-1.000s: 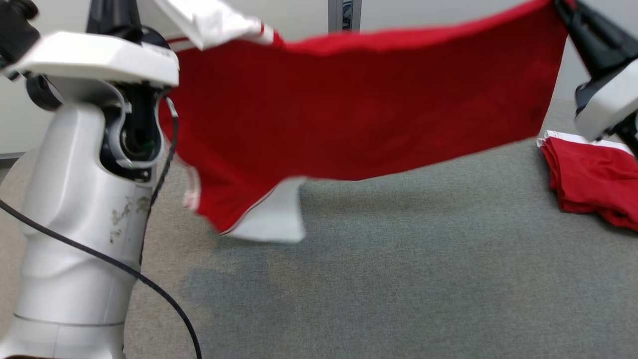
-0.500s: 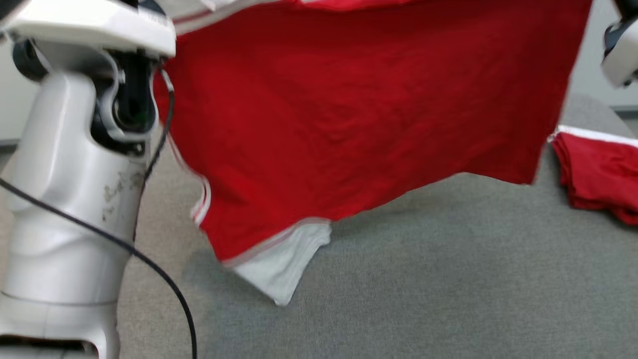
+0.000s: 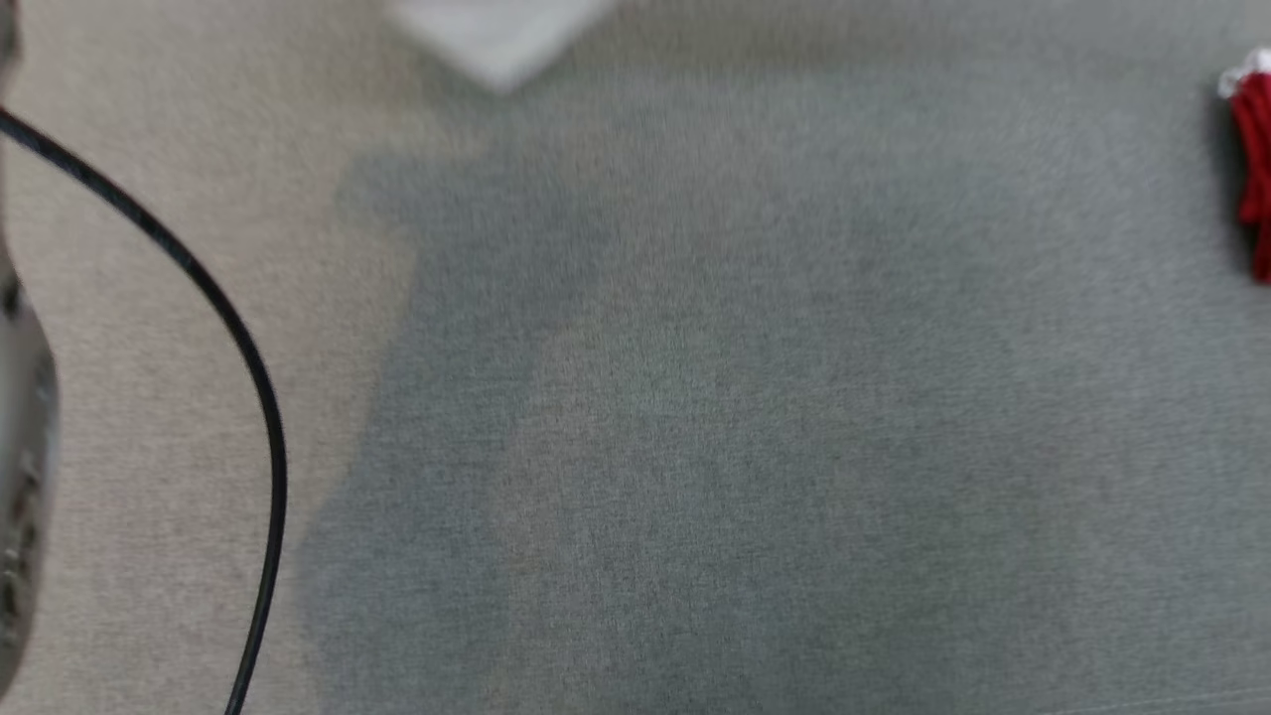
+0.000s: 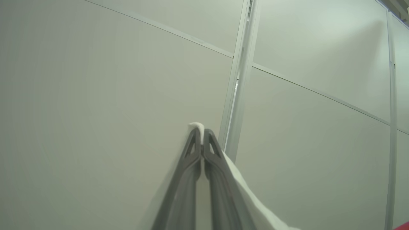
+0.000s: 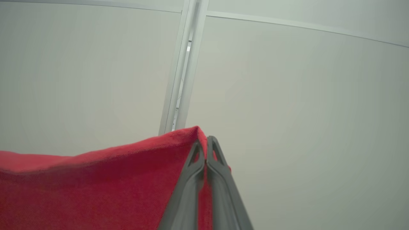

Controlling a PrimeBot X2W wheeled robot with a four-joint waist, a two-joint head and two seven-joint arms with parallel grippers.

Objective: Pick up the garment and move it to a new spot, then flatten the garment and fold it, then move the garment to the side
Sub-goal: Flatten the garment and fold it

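Observation:
The garment is red with white parts. In the right wrist view its red cloth (image 5: pixel 96 185) stretches away to the left, and my right gripper (image 5: pixel 204 143) is shut on its top corner. My left gripper (image 4: pixel 201 135) is shut on a white edge of the garment (image 4: pixel 252 201), which hangs down to the right of the fingers (image 4: pixel 182 188). Both grippers point up at a pale panelled wall. At the top edge of the blurred head view hangs a white tip of the garment (image 3: pixel 496 40), above the grey cloth surface (image 3: pixel 745 417).
A folded red pile (image 3: pixel 1253 159) with a white edge lies at the far right of the grey surface. A black cable (image 3: pixel 238 338) curves down the left side beside a sliver of my pale left arm (image 3: pixel 20 467). A metal post (image 4: pixel 239 80) divides the wall panels.
The head view has swung downward, so the held garment has left the picture but for its white lower tip. Both grippers stay shut on it.

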